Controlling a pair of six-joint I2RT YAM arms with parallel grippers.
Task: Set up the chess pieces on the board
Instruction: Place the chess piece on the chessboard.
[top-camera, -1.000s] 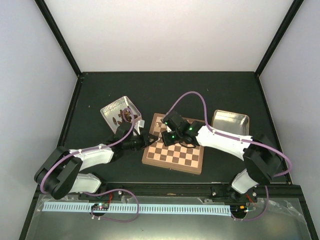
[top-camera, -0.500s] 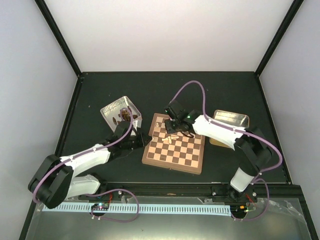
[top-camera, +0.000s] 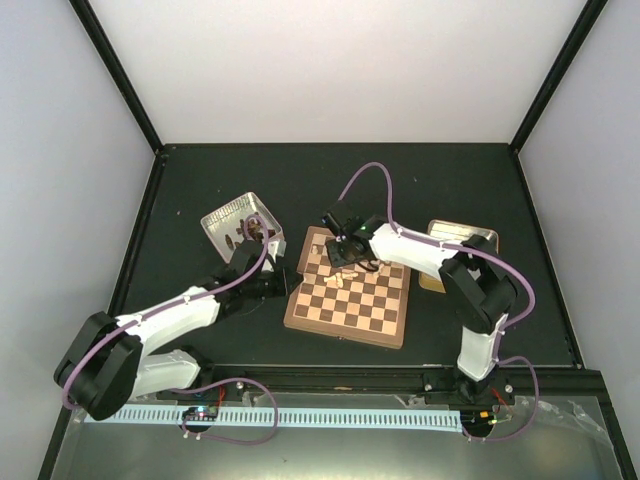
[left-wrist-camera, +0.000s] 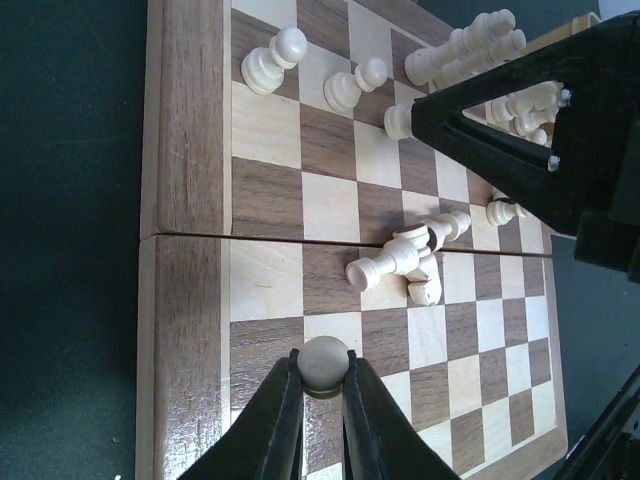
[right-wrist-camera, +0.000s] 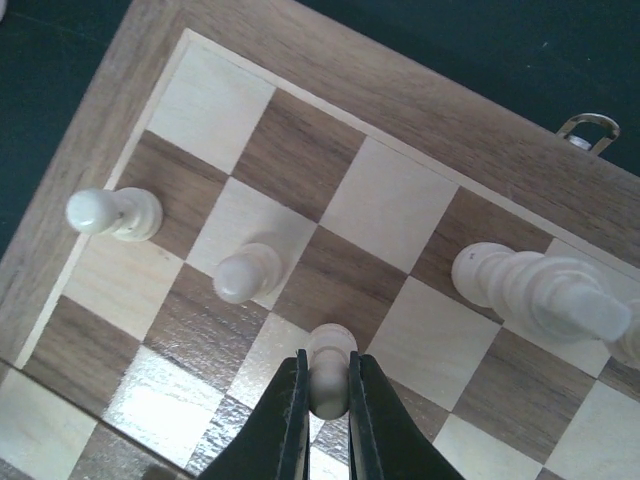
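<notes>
Pinches a pale pawn (left-wrist-camera: 325, 358) by its round head in the left claw (left-wrist-camera: 322, 375), fingers nearly together, just inside the left rim of the board (top-camera: 370, 322). Cannot tell whether that pawn's foot touches the wood. Grips a second pawn (right-wrist-camera: 330, 352) the same way in the right claw (right-wrist-camera: 328, 378), narrow, upright over the squares near the board's far left corner.

Just beside it, two more pawns: one upright (right-wrist-camera: 245, 272), one (right-wrist-camera: 112, 213) by the rim. On the other side, taller pieces (right-wrist-camera: 535, 290) standing upright close together.

Mid-board, from the left wrist, a small heap of fallen pieces (left-wrist-camera: 405, 262). Beyond, two pawns (left-wrist-camera: 272, 60) near the rim and a group of tall pieces (left-wrist-camera: 465, 45) standing upright.

On the dark worktop (top-camera: 200, 180), board between two tins: left tin (top-camera: 213, 222) with dark bits inside, right tin (top-camera: 470, 233) partly behind the right arm.
</notes>
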